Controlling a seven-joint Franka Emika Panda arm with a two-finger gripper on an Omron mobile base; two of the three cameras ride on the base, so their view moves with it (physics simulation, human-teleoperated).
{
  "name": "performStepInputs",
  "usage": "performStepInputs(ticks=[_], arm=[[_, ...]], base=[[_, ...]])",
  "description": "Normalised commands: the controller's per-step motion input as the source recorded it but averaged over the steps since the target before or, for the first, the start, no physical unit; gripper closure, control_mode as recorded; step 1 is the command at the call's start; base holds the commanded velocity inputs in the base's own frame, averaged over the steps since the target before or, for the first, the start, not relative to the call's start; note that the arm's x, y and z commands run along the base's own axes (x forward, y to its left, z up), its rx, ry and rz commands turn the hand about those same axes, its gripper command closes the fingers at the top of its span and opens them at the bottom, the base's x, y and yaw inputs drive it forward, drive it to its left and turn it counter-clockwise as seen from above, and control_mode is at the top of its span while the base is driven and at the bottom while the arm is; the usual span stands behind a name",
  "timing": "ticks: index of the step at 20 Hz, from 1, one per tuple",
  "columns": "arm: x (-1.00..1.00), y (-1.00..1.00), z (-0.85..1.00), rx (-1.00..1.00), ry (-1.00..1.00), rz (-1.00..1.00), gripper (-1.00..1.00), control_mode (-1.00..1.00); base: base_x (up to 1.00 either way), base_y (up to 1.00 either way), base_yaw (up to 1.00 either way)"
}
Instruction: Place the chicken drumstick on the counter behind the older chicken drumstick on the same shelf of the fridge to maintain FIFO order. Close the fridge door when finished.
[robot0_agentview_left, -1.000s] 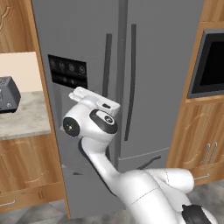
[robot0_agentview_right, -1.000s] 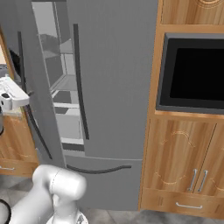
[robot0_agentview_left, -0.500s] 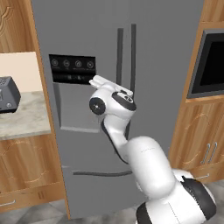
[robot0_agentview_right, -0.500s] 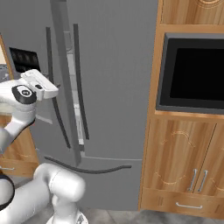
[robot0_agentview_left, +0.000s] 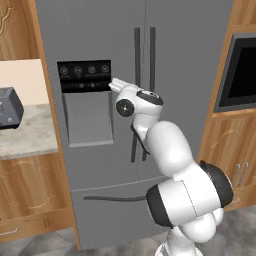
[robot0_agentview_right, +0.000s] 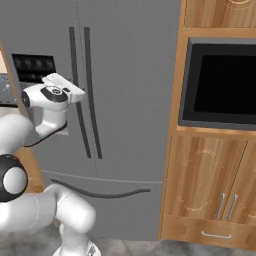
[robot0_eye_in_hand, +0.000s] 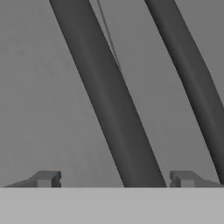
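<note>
We find no brand or readable writing; the black dispenser panel (robot0_agentview_left: 84, 77) on the fridge (robot0_agentview_left: 100, 45) carries only a row of small round icons, too small to make out. The fridge fills the centre of the left base view, both its doors flush, the two vertical bar handles (robot0_agentview_right: 82, 90) side by side at the seam. In the left base view our arm rises from the lower right, bends at a big dark-jointed elbow, and reaches up so that the wrist sits mid-frame against the doors, just right of the dispenser. In the right base view the wrist is left of centre, level with the handles. In the hand view the tool (robot0_eye_in_hand: 113, 179) stands released, its two dark tips wide apart, with one handle bar running diagonally between them. The tabletop (robot0_agentview_left: 25, 135) lies at the left of the left base view, bearing a dark toaster (robot0_agentview_left: 9, 107). A black oven (robot0_agentview_right: 222, 82) sits in wooden cabinets at right.
</note>
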Motion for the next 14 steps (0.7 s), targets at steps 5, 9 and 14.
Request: performStepInputs(ticks=[5, 9, 14], arm=[[0.84, 0.0, 0.08, 0.0, 0.13, 0.0, -1.0, -1.0], [0.7, 0.0, 0.0, 0.0, 0.15, 0.0, -1.0, -1.0], [0.14, -0.02, 0.0, 0.0, 0.04, 0.0, -1.0, -1.0]], base=[[0.0, 0.0, 0.0], [0.0, 0.0, 0.0], [0.0, 0.0, 0.0]])
